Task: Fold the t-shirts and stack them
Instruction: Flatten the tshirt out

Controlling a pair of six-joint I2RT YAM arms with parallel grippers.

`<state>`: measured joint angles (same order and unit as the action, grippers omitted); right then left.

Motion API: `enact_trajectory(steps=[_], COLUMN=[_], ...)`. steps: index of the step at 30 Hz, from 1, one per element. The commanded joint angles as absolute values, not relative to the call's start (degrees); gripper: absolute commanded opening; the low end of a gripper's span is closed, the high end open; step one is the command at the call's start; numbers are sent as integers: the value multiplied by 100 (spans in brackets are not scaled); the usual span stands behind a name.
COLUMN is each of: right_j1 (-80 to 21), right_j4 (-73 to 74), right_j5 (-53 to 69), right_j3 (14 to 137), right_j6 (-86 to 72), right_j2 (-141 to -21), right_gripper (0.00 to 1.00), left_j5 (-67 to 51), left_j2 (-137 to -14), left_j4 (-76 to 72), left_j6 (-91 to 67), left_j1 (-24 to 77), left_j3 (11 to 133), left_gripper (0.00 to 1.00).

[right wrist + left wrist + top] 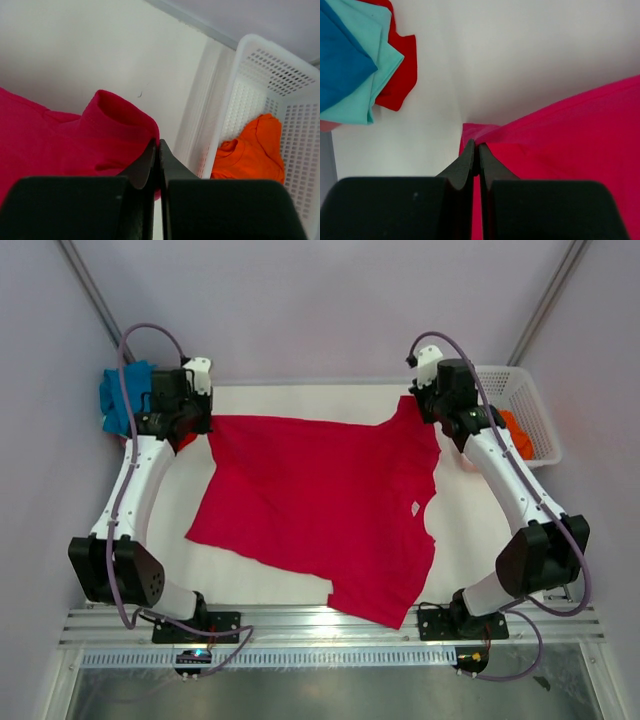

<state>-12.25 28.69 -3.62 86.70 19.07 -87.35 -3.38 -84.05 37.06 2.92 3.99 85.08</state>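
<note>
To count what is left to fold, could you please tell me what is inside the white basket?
A crumpled orange t-shirt lies in the white basket. Anything beneath it is covered and cannot be seen.

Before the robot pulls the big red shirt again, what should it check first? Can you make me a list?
1. Left pincer shut on the far hem corner of the large crimson cloth t-shirt: ok.
2. Right pincer shut on the shirt's far sleeve: ok.
3. Shirt wholly on the white table: not ok, its near sleeve reaches past the near edge.
4. Shirt spread smooth: not ok, it lies askew with creases.
5. Pile of folded blue, teal and red cloth tees apart from the shirt: ok.
6. White plastic lattice basket holding the orange cloth tee apart from the shirt: ok.
</note>
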Motion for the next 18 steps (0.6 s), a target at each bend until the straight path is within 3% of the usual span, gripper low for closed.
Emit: enact_trajectory(steps=[1, 8, 18], right_j1=[-1178, -1169, -1169], right_j4=[1838, 1257, 1029], right_j5=[-475, -791, -1256], right_j3=[8009, 8015, 9771], right_j6=[1846, 1697, 1362], right_j2=[-8499, -9341, -11187], right_gripper=[3, 3, 3], left_j5=[-53, 290, 474], left_j2=[-8542, -9755, -11838], left_j4=[2707, 2234, 1609], left_j6=[211, 483, 70], left_j1=[387, 387, 387], left_j3=[8429, 8727, 10141], left_gripper=[0, 0, 0])
